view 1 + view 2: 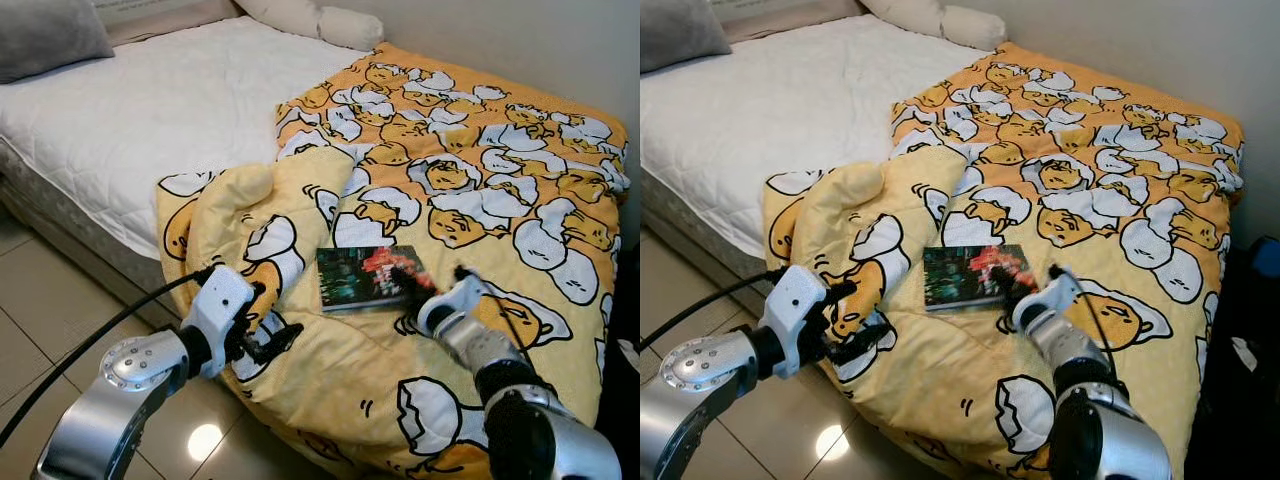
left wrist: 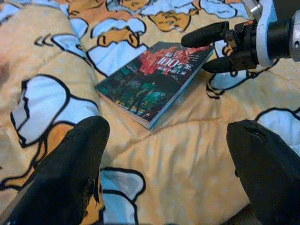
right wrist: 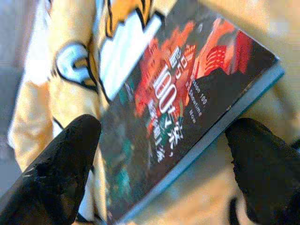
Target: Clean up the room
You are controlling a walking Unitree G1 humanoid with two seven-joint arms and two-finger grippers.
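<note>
Two open grippers. Book (image 1: 362,277) flat on quilt (image 1: 500,200); right gripper (image 1: 408,277) straddling its near corner, empty. Slide one finger under cover before closing. Left gripper (image 1: 262,335) spread, idle at quilt edge.

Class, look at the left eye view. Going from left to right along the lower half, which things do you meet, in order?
Left gripper → book → right gripper, open at the book's right edge, all on the yellow blanket.

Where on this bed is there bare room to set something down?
The white mattress is bare between the grey pillow and the yellow blanket. It is crowded around the book, where the right gripper has its jaws open.
</note>
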